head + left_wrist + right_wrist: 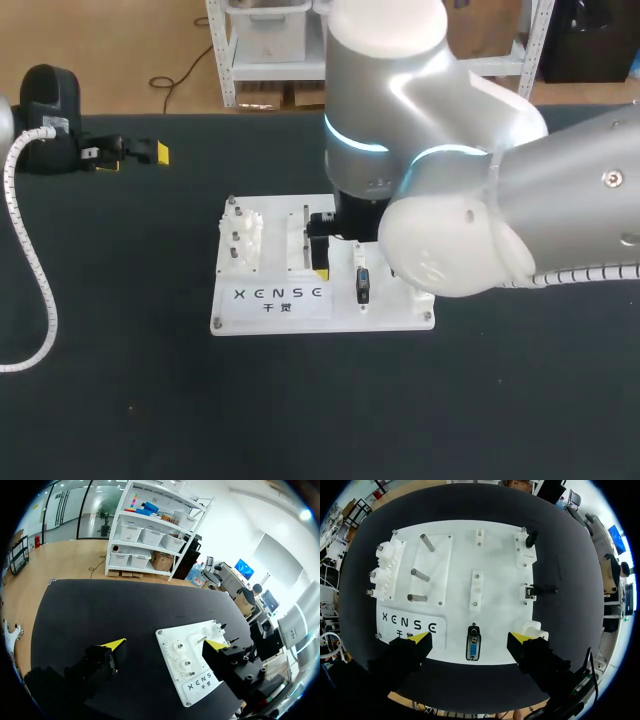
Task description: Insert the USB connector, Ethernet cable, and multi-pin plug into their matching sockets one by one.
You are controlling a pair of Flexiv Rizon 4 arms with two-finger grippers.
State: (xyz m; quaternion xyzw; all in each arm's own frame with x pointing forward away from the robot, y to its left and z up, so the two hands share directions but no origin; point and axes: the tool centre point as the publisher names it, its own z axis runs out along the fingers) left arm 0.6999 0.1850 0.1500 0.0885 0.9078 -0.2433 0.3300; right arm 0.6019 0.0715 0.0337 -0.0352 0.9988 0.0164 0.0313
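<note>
A white socket board [275, 300] lies mid-table. My right gripper [470, 639] hangs open over the board's near edge. The multi-pin plug [473, 647], grey with a blue face, sits between its yellow tips, touching neither. In the head view the plug [363, 285] shows beside one right finger [320, 262]; my right arm hides the other finger. A black USB connector [530, 538] and an Ethernet plug [529, 592] with a short black stub sit along the board's [495, 555] right side. My left gripper [130, 152] rests at the far left of the table, open and empty [165, 645].
White gear blocks [385, 572] and several metal pegs [420, 572] stand on the left part of the board. A white ribbed hose [35, 270] of my left arm loops over the table's left side. Black tabletop surrounds the board.
</note>
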